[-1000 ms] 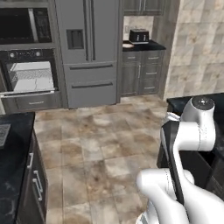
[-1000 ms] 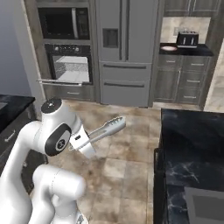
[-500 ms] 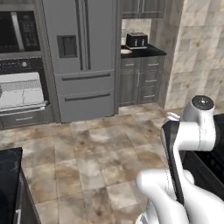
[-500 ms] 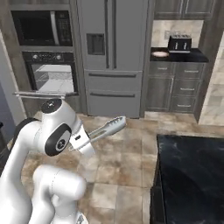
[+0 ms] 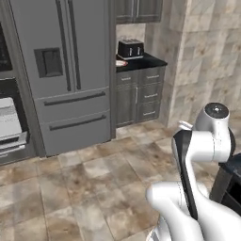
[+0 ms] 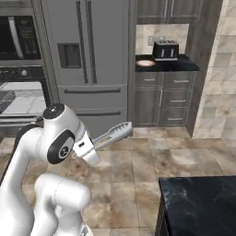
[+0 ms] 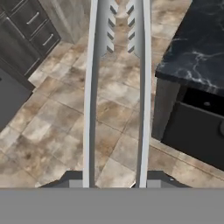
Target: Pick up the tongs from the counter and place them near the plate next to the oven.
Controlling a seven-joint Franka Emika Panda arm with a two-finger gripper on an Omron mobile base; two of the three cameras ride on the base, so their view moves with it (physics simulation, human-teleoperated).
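My gripper [image 6: 88, 148] is shut on the joined end of the silvery tongs [image 6: 113, 134], which stick out forward and slightly up over the tiled floor. In the hand view the two long arms of the tongs [image 7: 92, 87] run up from my gripper [image 7: 116, 181], their toothed tips at the top. The plate [image 6: 145, 63] with its orange rim lies on the far counter [image 6: 177, 66] beside a black toaster [image 6: 165, 49]; the plate [image 5: 121, 63] shows there in the left base view too. The oven [image 6: 20, 99] stands at the far left with its door open.
A tall grey fridge [image 6: 85, 64] stands between the oven and the far counter. A black island counter [image 6: 203, 203] lies close on my right, seen also in the hand view [image 7: 197, 39]. Open tiled floor [image 5: 94, 183] stretches ahead. A stone wall [image 5: 207, 61] is on the right.
The whole scene has slid left in both base views as the base moves, bringing the far counter and plate toward the middle. Arm and tongs keep the same pose.
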